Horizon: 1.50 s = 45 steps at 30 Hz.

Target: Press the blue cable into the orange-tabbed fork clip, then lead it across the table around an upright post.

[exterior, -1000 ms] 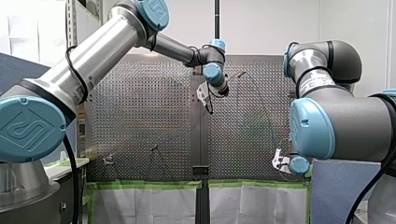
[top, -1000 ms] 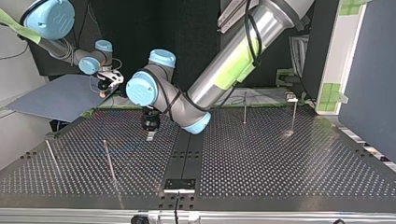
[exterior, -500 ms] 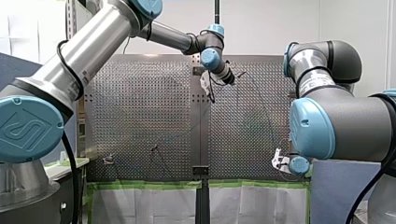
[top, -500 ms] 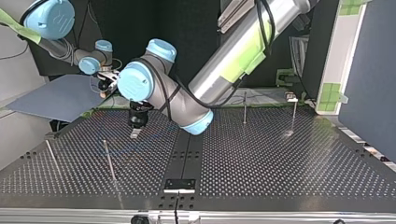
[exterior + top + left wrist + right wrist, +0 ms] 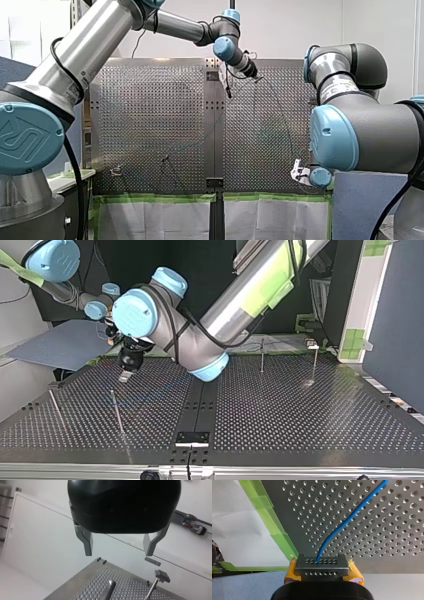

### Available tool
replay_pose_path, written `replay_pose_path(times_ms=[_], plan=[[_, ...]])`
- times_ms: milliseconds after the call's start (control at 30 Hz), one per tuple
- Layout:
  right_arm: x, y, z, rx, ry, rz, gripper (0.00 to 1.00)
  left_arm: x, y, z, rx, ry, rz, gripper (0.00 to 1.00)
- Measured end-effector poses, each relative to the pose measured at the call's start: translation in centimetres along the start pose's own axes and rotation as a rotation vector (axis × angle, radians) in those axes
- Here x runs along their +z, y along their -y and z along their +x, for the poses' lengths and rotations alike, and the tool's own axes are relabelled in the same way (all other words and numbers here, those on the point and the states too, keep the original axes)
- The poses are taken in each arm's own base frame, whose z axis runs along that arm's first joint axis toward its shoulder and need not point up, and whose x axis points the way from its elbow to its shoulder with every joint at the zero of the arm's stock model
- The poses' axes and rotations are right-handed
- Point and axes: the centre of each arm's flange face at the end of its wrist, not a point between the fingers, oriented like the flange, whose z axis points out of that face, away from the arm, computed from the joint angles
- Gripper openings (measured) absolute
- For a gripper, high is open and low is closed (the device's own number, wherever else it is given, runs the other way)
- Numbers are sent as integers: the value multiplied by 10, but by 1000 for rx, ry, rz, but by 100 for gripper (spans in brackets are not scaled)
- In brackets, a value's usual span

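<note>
My right yellow-padded end effector [image 5: 321, 561] pinches the thin blue cable [image 5: 342, 523] at the edge of the perforated metal tabletop [image 5: 387, 542]; my left black end effector [image 5: 117, 546] hangs spread, empty. Probably pre-clipping: next, the left must grasp the cable

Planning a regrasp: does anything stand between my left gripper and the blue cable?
Nothing visible does. The left gripper hangs open over the perforated metal table; the thin blue cable runs uncovered from the right gripper.
</note>
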Motion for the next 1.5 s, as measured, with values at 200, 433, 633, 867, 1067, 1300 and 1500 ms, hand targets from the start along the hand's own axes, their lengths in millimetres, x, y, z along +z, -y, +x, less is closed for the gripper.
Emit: replay_pose_path(times_ms=[200, 433, 633, 867, 1067, 1300, 1500], plan=[[0, 0, 0, 1, 1, 1, 0, 0, 6, -9, 56, 26, 0, 100], [0, 0, 0, 2, 2, 1, 0, -1, 2, -19, 120, 51, -56, 100], [0, 1, 0, 1, 2, 2, 0, -3, -6, -21, 182, 50, -114, 100], [0, 1, -1, 1, 2, 2, 0, -4, -6, -22, 248, 51, -132, 100], [0, 1, -1, 2, 2, 2, 0, -5, -3, -20, 283, 48, -128, 100], [0, 1, -1, 3, 2, 2, 0, -5, -1, -19, 285, 48, -127, 100], [0, 1, 0, 3, 1, 2, 0, -6, -2, -19, 287, 50, -142, 100]])
